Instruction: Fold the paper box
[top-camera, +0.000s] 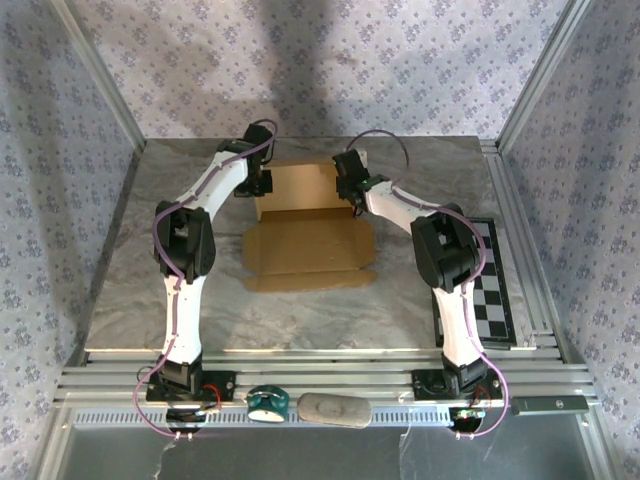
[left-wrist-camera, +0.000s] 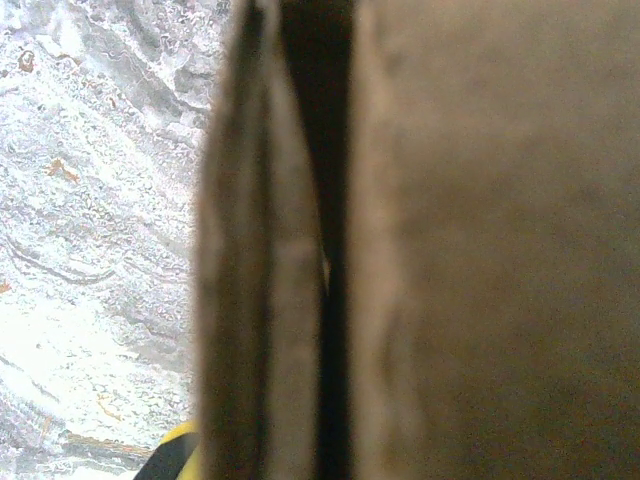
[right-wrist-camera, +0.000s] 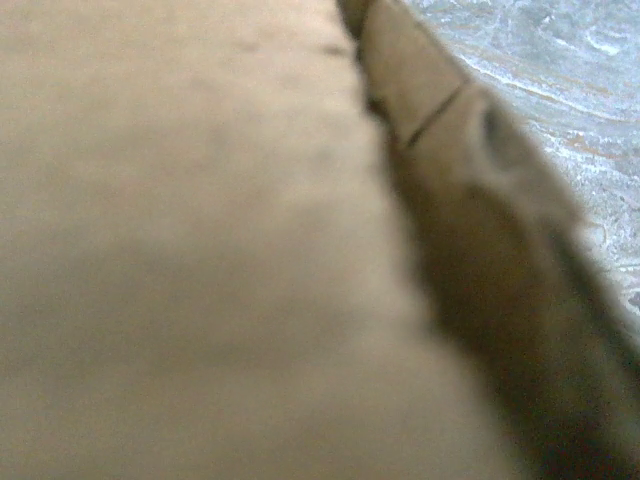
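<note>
Tan paper box on marbled table

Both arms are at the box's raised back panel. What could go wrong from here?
1. The paper box has its front half flat and unpinned on the table; a push from the left tool or right tool could slide it.
2. The raised back panel may flop down if released.
3. Both wrist views are blurred close-up cardboard, so a skewed fold could go unnoticed.

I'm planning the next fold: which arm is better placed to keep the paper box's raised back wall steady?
Left, probably: the left claw looks shut on the paper box at the wall's left end; the right claw shows no clear grip.
</note>
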